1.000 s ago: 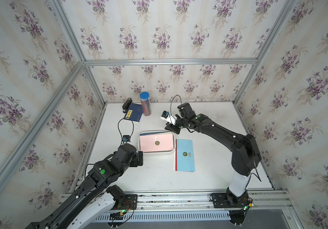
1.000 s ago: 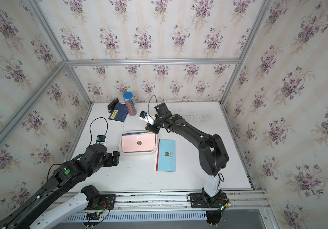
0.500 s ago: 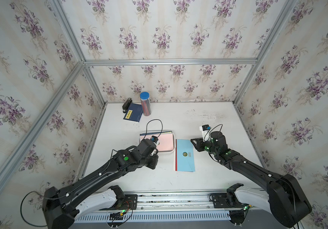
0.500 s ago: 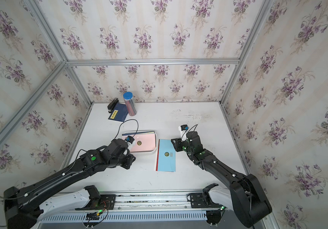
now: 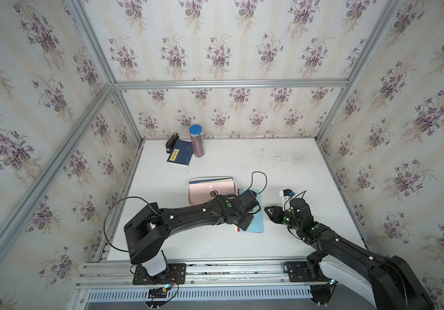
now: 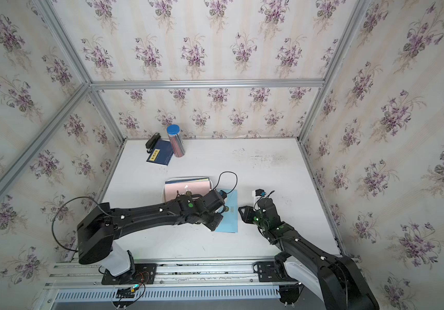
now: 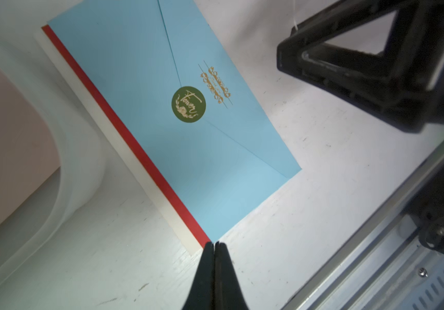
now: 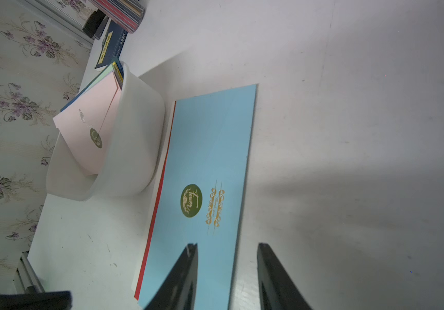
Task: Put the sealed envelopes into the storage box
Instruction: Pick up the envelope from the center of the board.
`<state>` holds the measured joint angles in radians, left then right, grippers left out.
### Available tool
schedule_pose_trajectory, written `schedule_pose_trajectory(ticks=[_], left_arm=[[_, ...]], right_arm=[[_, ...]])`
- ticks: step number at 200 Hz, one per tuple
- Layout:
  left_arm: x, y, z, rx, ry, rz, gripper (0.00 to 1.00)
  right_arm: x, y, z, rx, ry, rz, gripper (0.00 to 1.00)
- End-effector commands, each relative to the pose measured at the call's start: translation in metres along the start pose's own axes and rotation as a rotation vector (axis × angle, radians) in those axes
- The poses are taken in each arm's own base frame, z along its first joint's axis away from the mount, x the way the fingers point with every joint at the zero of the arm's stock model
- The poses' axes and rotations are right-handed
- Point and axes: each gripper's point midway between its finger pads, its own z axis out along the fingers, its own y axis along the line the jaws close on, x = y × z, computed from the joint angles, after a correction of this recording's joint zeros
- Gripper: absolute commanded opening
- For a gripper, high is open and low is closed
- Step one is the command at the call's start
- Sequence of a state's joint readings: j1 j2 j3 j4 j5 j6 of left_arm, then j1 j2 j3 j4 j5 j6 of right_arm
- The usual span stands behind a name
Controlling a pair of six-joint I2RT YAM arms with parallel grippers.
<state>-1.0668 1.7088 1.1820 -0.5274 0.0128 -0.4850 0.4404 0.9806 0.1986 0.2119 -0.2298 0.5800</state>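
Observation:
The storage box [image 5: 188,192] holds several sealed envelopes with a pink one [image 5: 202,193] on top, leaning on the wall [image 8: 135,134]. Right of it, a blue envelope [image 5: 255,225] with a green seal lies on a red one [image 7: 135,142] and a cream one [image 7: 178,222]. My left gripper [image 7: 213,244] is shut, its tips above the stack's near left corner [image 5: 241,228]. Nothing shows between its jaws. My right gripper [image 8: 226,245] is open at the stack's right edge [image 5: 268,213], with one finger over the blue envelope and the other over the table.
At the back left stand a navy booklet [image 5: 180,152], a blue-lidded pencil tube [image 5: 197,141] and a black stapler [image 5: 172,140]. The left arm reaches across in front of the box. An aluminium rail [image 5: 215,265] runs along the table's front edge.
The left arm swung from the left side to the stack's near corner and its jaws shut. The right arm drew back from above the box to the stack's right side.

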Motion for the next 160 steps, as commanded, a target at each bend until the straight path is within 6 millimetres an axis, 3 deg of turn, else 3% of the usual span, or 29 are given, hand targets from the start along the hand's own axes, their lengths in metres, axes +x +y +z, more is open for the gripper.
schedule_pose_trajectory(ticks=[1, 43, 108, 160], left_arm=[[-0.002, 0.002, 0.018, -0.042, 0.022, -0.019, 0.0], [0.009, 0.021, 0.033, -0.139, 0.05, -0.07, 0.0], [0.023, 0.025, 0.055, -0.163, 0.111, -0.092, 0.0], [0.033, 0.029, 0.068, -0.174, 0.145, -0.097, 0.0]], right_arm=[[0.003, 0.003, 0.001, -0.018, 0.015, 0.033, 0.41], [0.009, 0.001, 0.004, -0.021, 0.04, 0.066, 0.42], [0.021, -0.002, 0.021, -0.02, 0.12, 0.134, 0.42], [0.029, 0.009, 0.032, -0.077, 0.2, 0.202, 0.4]])
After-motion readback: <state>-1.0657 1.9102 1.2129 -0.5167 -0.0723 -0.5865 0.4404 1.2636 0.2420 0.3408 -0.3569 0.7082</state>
